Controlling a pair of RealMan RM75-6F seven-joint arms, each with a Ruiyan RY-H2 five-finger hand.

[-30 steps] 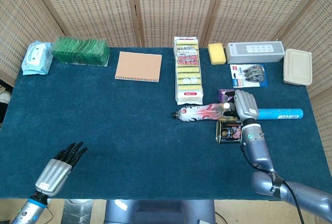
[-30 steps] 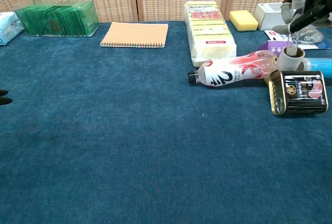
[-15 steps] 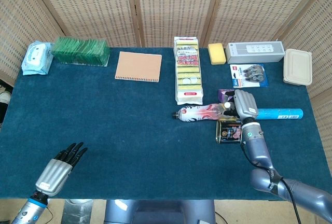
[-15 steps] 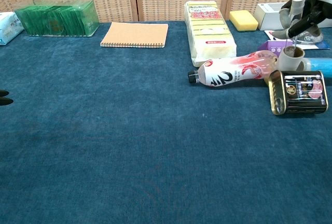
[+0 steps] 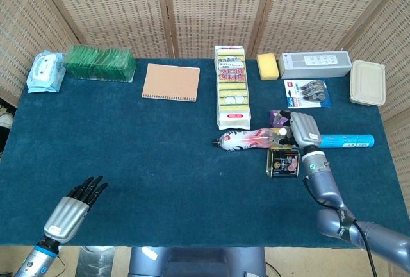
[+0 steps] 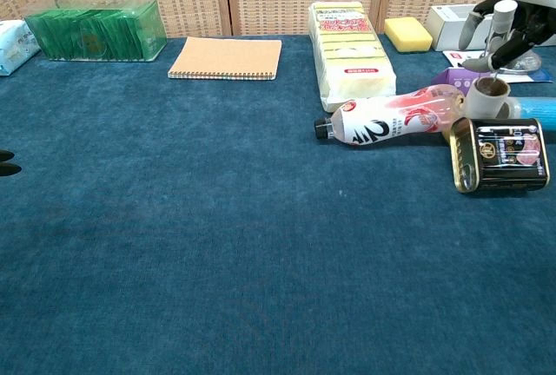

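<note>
Right hand [image 5: 303, 129] fingers apart, empty, above glossy bottle [image 5: 246, 139] and boxy tin [image 5: 284, 161], left hand [image 5: 72, 206] spread at 7 o'clock, napped blue cloth [image 5: 160, 155], woven screens [image 5: 211, 8].

One plastic bottle [image 5: 246, 139], lying under the right hand's fingers; one dark tin [image 5: 283, 161]; one blue tube [image 5: 346, 141]; one purple packet [image 5: 278, 117]; one sponge multipack [image 5: 232, 86]; one loose yellow sponge [image 5: 268, 66]; one notebook [image 5: 170, 82]; one green box [image 5: 99, 63]; one wipes pack [image 5: 45, 71]; one grey box [image 5: 315, 65]; one lidded container [image 5: 368, 83]; one blister card [image 5: 307, 93].
</note>
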